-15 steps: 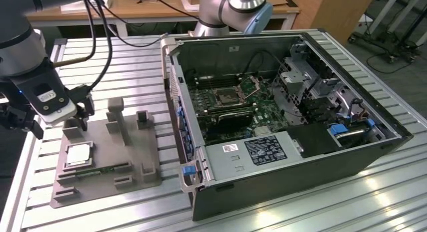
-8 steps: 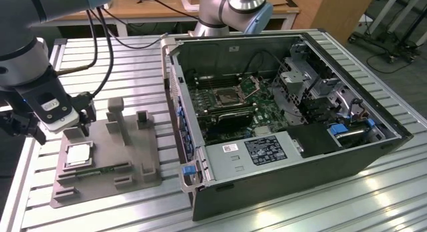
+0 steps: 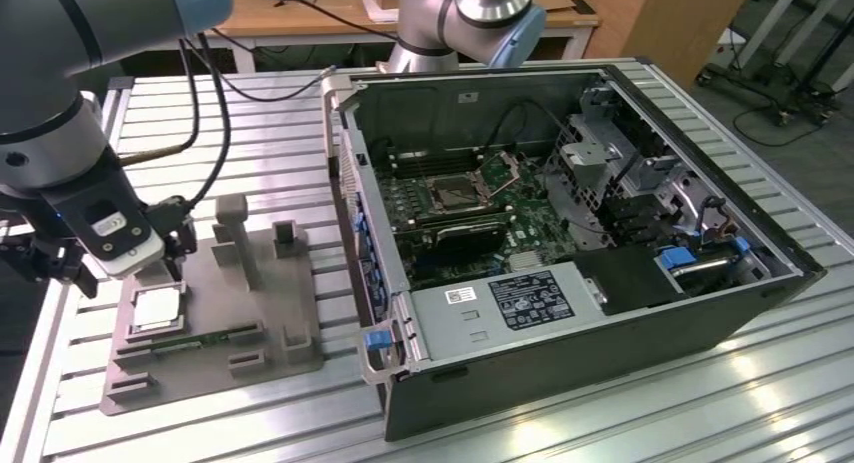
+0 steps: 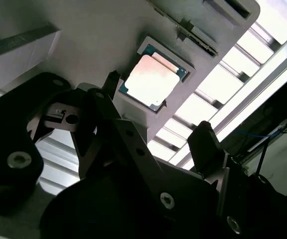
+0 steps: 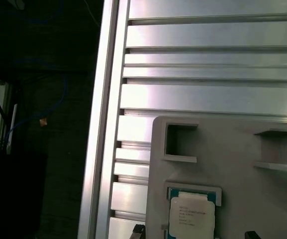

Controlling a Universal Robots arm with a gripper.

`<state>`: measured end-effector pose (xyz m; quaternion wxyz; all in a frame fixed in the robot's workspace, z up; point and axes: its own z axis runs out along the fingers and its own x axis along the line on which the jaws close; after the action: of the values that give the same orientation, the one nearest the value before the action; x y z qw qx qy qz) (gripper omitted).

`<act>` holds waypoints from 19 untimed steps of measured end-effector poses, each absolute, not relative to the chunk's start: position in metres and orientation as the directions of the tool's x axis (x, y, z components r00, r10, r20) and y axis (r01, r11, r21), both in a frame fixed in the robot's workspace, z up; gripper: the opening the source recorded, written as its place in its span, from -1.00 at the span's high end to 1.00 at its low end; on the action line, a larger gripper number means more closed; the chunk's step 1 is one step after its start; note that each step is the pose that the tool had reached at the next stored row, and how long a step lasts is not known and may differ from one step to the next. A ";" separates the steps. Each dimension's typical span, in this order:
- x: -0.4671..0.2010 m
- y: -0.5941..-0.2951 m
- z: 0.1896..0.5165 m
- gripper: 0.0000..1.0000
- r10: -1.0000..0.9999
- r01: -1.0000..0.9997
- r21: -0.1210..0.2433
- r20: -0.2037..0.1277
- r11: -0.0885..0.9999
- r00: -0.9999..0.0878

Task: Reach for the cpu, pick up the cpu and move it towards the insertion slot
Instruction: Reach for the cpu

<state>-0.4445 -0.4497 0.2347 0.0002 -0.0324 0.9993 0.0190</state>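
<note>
My gripper [image 3: 127, 273] hangs over the grey tray [image 3: 214, 368], which lies on the slatted metal table [image 3: 200, 113] at nine o'clock from the open computer case [image 3: 561, 353] in the exterior view. My fingers [image 4: 109, 88] are spread apart and hold nothing. In both wrist views one dark fingertip shows on each side of the cpu [image 4: 150, 79], with a clear gap between them.

The cpu lies flat in its square pocket, silvery face up, on the nine o'clock side of the tray in the exterior view. There it sits at about five o'clock from my gripper and just beneath it. I cannot make out any contact between my fingertips and the chip. It looks seated in the pocket, level with the rim around it.

The tray's upright blocks [image 3: 234, 233] stand at about two o'clock from the cpu.

The insertion slot [image 3: 454, 193] is well apart from me, inside the case on the green board, at about two o'clock from the cpu in the exterior view. Its metal frame shines around a dark centre, and its hinged plate [image 3: 507, 168] stands tilted up at the slot's two o'clock edge.
</note>
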 end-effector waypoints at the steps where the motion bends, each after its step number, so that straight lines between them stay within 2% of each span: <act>1: -0.445 -0.450 0.233 -0.65 -0.065 -0.065 0.038 -0.002 0.997 -0.998; 19: -0.442 -0.448 0.201 -0.65 -0.032 -0.032 0.038 -0.002 0.999 -0.999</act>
<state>-0.4420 -0.4483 0.2005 0.0005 -0.0162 0.9997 0.0191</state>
